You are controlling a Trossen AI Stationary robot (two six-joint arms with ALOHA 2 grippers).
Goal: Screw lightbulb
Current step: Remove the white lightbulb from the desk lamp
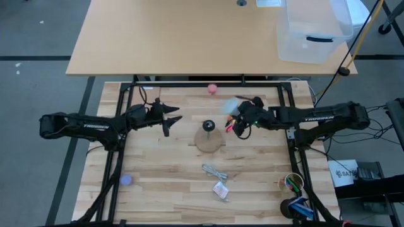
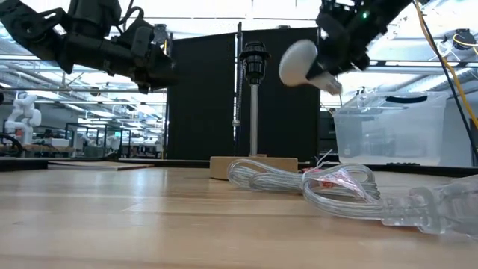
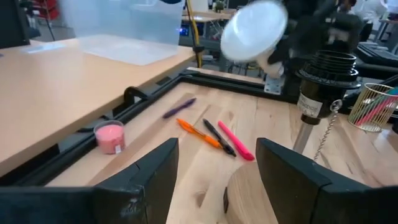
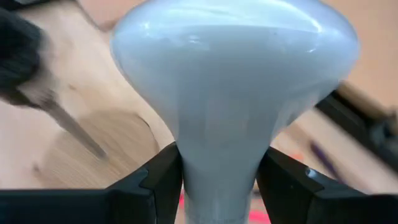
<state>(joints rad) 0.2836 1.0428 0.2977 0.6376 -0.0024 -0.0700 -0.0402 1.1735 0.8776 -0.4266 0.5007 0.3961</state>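
"TROSSEN" in white on the right arm.

Beyond the pale butcher-block work table stands a second, smooth tan table carrying a clear plastic bin, and around both lies grey floor crossed by dark seams. At table height a black panel blocks the middle of the room — to either side a bright, open hall shows, with ceiling beams and a small white humanoid figure far off.
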